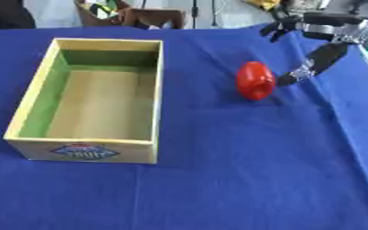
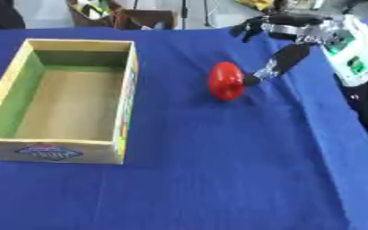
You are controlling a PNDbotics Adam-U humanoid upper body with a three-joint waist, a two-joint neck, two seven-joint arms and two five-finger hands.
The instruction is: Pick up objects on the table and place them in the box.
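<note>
Zero items in the box (image 1: pixel 157 90) so far, it's sitting bare on the left of the blue cloth (image 1: pixel 218 179). One red object (image 1: pixel 255 80) lies on the cloth to its right, untouched. My right hand (image 2: pixel 275 67) reaches in just beside it, fingers look relaxed, pinching nothing. Grab and drop both left, I reckon.

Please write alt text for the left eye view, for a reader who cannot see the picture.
A red egg-shaped object lies on a blue tablecloth, to the right of an open, empty wooden box. The right robot hand hangs above the cloth at the upper right, beyond the red object and not touching it, fingers relaxed. The left robot hand is not in view.
</note>
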